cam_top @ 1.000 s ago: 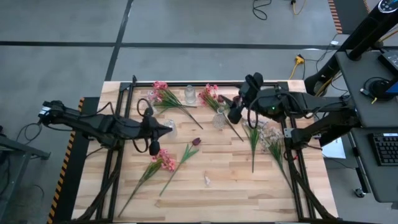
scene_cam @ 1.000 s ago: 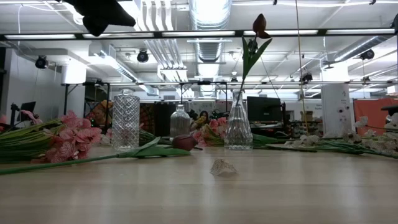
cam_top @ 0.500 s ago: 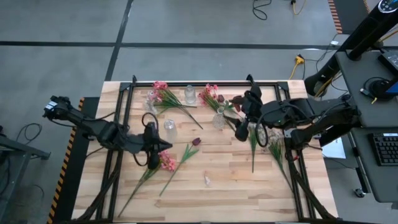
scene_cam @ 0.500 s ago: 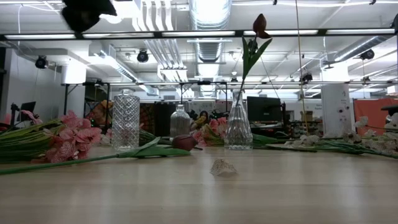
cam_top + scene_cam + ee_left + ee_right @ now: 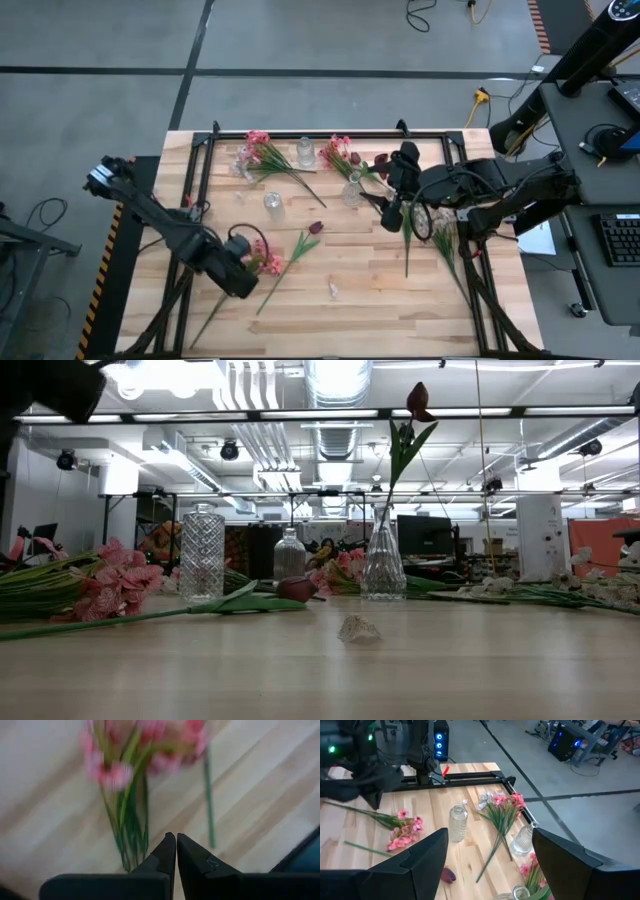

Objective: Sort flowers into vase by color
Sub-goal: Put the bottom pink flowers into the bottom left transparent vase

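Left gripper (image 5: 175, 851) moved down, now over pink blossom stem (image 5: 262, 262), fingers together, empty. Right gripper (image 5: 388, 216) fingers apart, near flared vase (image 5: 352, 192).

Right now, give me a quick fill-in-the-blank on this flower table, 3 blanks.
1. The left gripper hovers over the pink flowers with its jaws ____.
2. The tall vase holds a single dark ____ flower.
3. The right gripper has its jaws ____ and holds nothing.

Missing words: shut; red; open
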